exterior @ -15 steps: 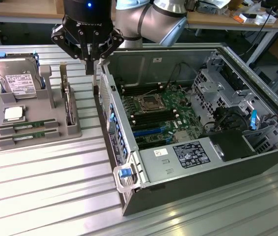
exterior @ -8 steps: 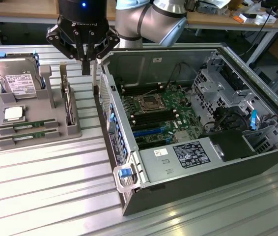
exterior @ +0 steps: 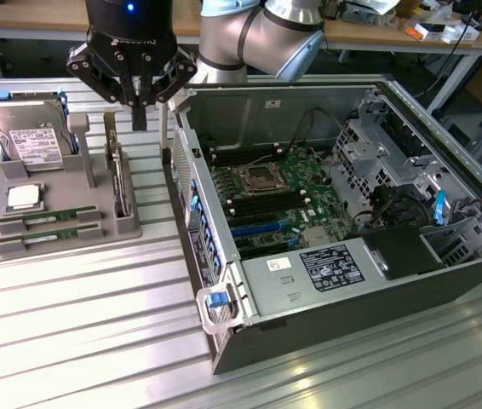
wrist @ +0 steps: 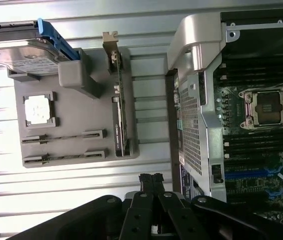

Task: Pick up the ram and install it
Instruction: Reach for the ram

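The open computer case takes up the exterior view's right, lying on the slatted metal table with its motherboard exposed and the long black memory slots beside the processor socket bare. On the exterior view's left, just beside the case, sits a grey parts tray. Above the gap between tray and case hangs the gripper, its two fingers pressed together on nothing; in the wrist view the tips meet over bare table slats. On the tray, the hard drive leans at the far end, an expansion card stands on edge along the side nearest the case, and the square silvery processor lies in its pocket. The ram is in the tray's near end, two thin green sticks held on edge in parallel holders, well apart from the gripper and untouched. I judge the task to be at its very start, in the approach to the pick, with nothing lifted or seated. A grasp would call for the fingers to part, line up across a stick's thin edge, and come down between the holders without knocking the card or the neighbouring stick.
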Motion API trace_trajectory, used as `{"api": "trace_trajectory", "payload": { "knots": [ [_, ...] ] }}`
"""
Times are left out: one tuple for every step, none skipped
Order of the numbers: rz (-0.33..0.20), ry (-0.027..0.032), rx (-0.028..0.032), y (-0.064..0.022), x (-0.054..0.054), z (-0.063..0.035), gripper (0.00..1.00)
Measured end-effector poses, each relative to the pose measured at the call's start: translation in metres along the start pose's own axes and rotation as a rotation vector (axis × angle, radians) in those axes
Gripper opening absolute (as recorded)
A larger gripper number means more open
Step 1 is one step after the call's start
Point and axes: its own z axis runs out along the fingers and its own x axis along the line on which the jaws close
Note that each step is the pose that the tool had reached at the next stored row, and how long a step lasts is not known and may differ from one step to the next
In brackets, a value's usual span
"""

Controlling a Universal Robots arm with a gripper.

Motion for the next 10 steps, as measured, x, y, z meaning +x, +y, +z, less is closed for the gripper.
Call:
{"api": "trace_trajectory", "payload": {
  "knots": [
    [0.000, 0.0000, 0.0000, -0.0001, 0.001, 0.0000, 0.11],
    [0.000, 0.0000, 0.0000, -0.0002, 0.002, 0.0000, 0.11],
    [0.000, 0.0000, 0.0000, -0.0003, 0.004, -0.0001, 0.11],
    [0.000, 0.0000, 0.0000, -0.0004, 0.005, -0.0001, 0.11],
    [0.000, 0.0000, 0.0000, -0.0005, 0.006, -0.0002, 0.11],
    [0.000, 0.0000, 0.0000, -0.0006, 0.008, -0.0002, 0.11],
    [0.000, 0.0000, 0.0000, -0.0006, 0.008, -0.0002, 0.11],
    [0.000, 0.0000, 0.0000, -0.0007, 0.009, -0.0002, 0.11],
    [0.000, 0.0000, 0.0000, -0.0008, 0.011, -0.0002, 0.11],
    [0.000, 0.0000, 0.0000, -0.0009, 0.012, -0.0002, 0.11]
  ]
}}
